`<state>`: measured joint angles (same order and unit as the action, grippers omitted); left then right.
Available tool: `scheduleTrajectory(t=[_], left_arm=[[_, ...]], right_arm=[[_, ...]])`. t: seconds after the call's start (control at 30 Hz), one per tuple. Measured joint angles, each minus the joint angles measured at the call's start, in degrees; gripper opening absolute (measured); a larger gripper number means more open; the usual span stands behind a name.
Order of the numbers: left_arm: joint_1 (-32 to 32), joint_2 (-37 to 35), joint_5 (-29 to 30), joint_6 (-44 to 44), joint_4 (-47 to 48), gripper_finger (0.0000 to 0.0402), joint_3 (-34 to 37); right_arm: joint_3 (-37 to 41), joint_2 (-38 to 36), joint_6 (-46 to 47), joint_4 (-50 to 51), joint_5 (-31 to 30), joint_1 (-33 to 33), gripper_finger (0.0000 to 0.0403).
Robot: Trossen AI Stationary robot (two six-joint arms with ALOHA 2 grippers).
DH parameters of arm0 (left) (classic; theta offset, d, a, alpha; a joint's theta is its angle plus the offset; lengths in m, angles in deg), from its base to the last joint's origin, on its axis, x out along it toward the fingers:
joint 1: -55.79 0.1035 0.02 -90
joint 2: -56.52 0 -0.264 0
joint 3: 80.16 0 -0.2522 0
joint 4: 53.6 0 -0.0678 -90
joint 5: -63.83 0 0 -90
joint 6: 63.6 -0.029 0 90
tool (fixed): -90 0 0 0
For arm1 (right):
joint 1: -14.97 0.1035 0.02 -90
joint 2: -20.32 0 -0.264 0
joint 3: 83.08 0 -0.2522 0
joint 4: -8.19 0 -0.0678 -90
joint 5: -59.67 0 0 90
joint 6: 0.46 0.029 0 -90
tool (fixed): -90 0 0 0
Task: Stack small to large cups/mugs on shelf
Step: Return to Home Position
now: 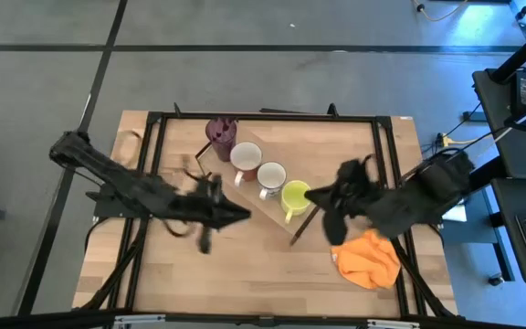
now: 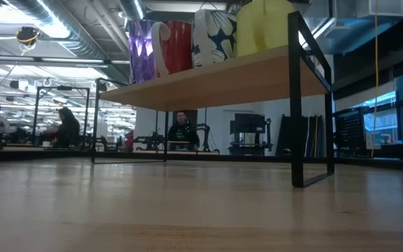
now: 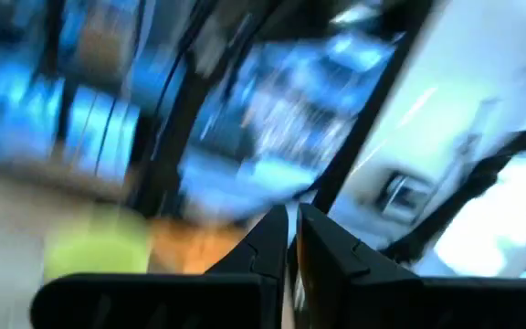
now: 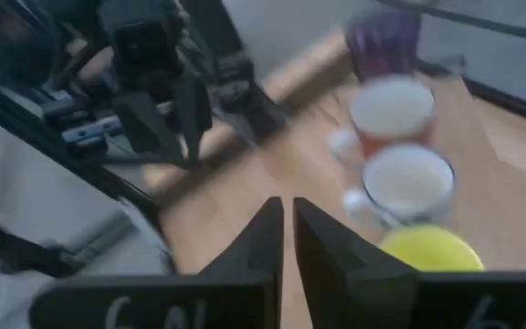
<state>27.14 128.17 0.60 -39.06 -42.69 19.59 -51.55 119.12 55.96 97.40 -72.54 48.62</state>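
Observation:
Four cups stand in a row on the light-wood shelf, which lies slantwise on the table: a purple tumbler, a brownish mug, a white-grey mug and a yellow-green mug. In the low view they stand upright on the raised plank. My left gripper hovers just left of the shelf, shut and holding nothing. My right gripper hangs raised beside the yellow-green mug, fingers nearly together, with nothing between them.
An orange cloth lies on the table near the right front. A black metal frame runs around the tabletop. A person sits in the room beyond the table. Bare wood shows at the table's near side.

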Motion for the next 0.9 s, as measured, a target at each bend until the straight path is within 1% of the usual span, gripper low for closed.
scheduleTrajectory(t=[0.03, 0.07, 0.1, 0.17, 0.2, 0.27, 0.33, 0.37, 0.43, 0.53, 0.57, 0.6, 0.67, 0.73, 0.77, 0.83, 0.9], left_arm=[[0.0, -1.1, -1.0, -4.5, -0.5, 0.0023, -2.2], [-0.1, -2.0, -1.5, -7.1, -0.4, 0.0023, -4.4], [-0.4, -2.8, -1.9, -7.4, -0.4, 0.0023, -6.8], [-1.6, -4.5, -1.9, -4.9, -0.6, 0.0023, -10.3], [-2.6, -5.1, -2.5, -7.2, -2.1, 0.0023, -11.7], [-5.6, -6.1, -6.9, -16.8, -3.1, 0.0023, -12.9], [-8.5, -6.5, -11.5, -23.9, -3.7, 0.0023, -13.0], [-9.7, -6.5, -12.6, -25.9, -3.6, 0.0023, -12.9], [-11.6, -6.3, -11.4, -26.8, -2.6, 0.0023, -12.8], [-13.3, -6.1, -6.0, -26.0, -1.7, 0.0023, -12.7], [-13.9, -5.8, -5.0, -25.1, -2.0, 0.0023, -11.9], [-14.3, -5.4, -5.4, -25.3, -3.2, 0.0023, -11.0], [-14.9, -3.9, -10.9, -28.1, -10.0, 0.0023, -8.7], [-14.4, -2.6, -16.3, -30.9, -19.8, 0.0023, -5.9], [-13.6, -2.1, -17.8, -31.5, -23.3, 0.0023, -4.5], [-11.0, -1.5, -19.6, -30.4, -27.4, 0.0023, -1.0], [-7.1, -0.3, -23.5, -27.4, -32.5, 0.0023, 3.3]], right_arm=[[-0.4, -0.7, -0.9, -2.3, 0.0, 0.0, 0.0031], [1.5, -2.6, -2.0, -7.5, 0.2, 0.0, 0.0032], [3.1, -4.0, -4.3, -12.1, 0.5, 0.4, 0.0032], [5.1, -5.8, -14.3, -20.3, 1.8, 1.4, 0.0032], [5.6, -6.1, -20.1, -24.0, 3.2, 2.0, 0.0032], [5.7, -6.2, -29.6, -27.7, 7.8, 3.1, 0.0032], [5.6, -6.3, -34.2, -29.1, 12.7, 3.7, 0.0032], [5.5, -6.5, -35.9, -28.6, 14.5, 3.9, 0.0032], [5.4, -7.0, -37.3, -27.4, 17.9, 4.2, 0.0032], [5.4, -7.2, -35.6, -25.6, 21.7, 5.0, 0.0032], [5.7, -7.1, -35.6, -25.6, 23.7, 5.1, 0.0032], [6.3, -6.8, -35.6, -26.1, 25.9, 5.2, 0.0032], [8.3, -6.4, -35.8, -29.7, 29.9, 5.2, 0.0032], [11.8, -6.3, -36.6, -34.4, 32.8, 5.0, 0.0032], [14.0, -6.3, -37.1, -37.4, 34.0, 4.6, 0.0032], [19.1, -6.6, -37.2, -44.0, 37.2, 3.6, 0.0032], [24.6, -7.1, -37.2, -51.3, 41.8, 1.9, 0.0032]])
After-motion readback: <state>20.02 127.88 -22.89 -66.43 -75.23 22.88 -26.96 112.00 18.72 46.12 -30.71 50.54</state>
